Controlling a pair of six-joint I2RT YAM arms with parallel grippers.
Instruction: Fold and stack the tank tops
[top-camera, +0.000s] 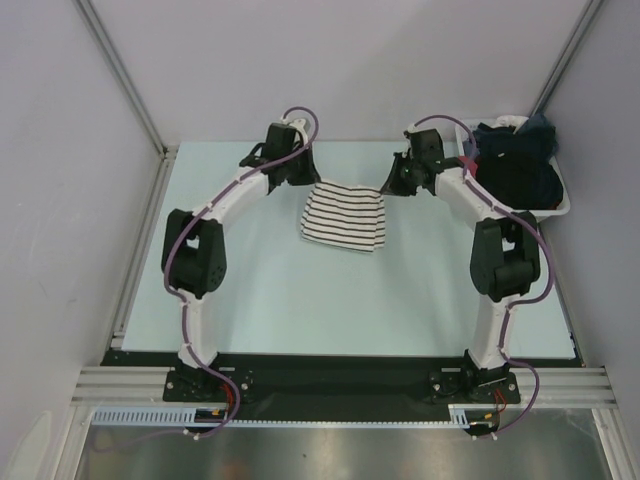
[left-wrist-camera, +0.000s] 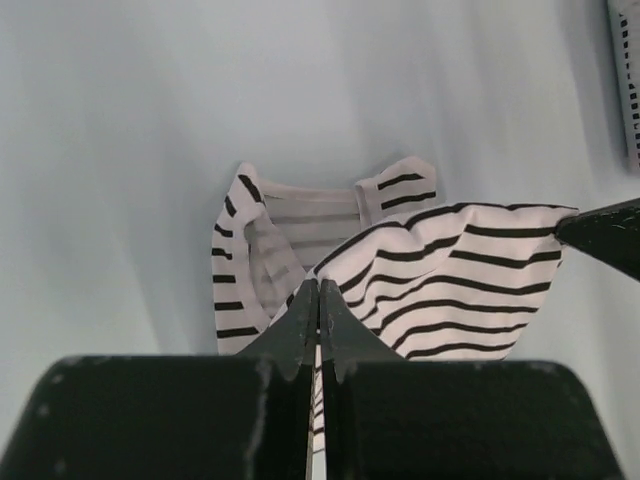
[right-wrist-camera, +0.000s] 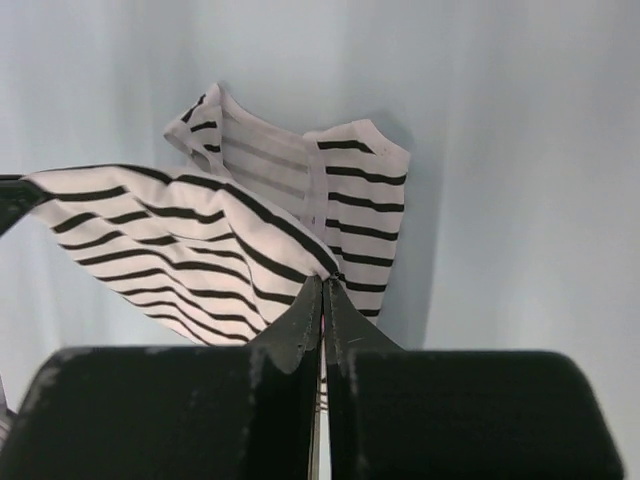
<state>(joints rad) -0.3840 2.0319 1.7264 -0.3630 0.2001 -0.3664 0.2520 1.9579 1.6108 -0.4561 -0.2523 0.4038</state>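
From the top external view, the striped tank top (top-camera: 343, 215) sits on the desk (top-camera: 300, 300) toward 12 o'clock from its middle. Its far edge is raised between the two arms. The left end effector (top-camera: 312, 181) is at the garment's 10 o'clock corner and the right end effector (top-camera: 390, 185) at its 2 o'clock corner. A white basket (top-camera: 560, 208) at the desk's 2 o'clock holds a heap of dark fabric (top-camera: 512, 165), probably the black tank top, though I cannot pick it out from the heap.

In the left wrist view, the left end effector (left-wrist-camera: 318, 292) is clenched on a corner of the striped cloth, jaws pressed together. The lifted panel stretches toward 3 o'clock, where the other arm's fingertip (left-wrist-camera: 600, 236) pinches the opposite corner. The shoulder straps lie flat on the desk beyond, at 12 o'clock.

In the right wrist view, the right end effector (right-wrist-camera: 323, 288) is likewise clamped on its corner. The panel runs off to 9 o'clock and the straps rest at 12 o'clock.

This looks like a fold of the hem edge over toward the straps. To do it well, both arms should travel together at equal height. They should keep the held edge taut but not pull the lower layer, then set the corners squarely on the straps before letting go.
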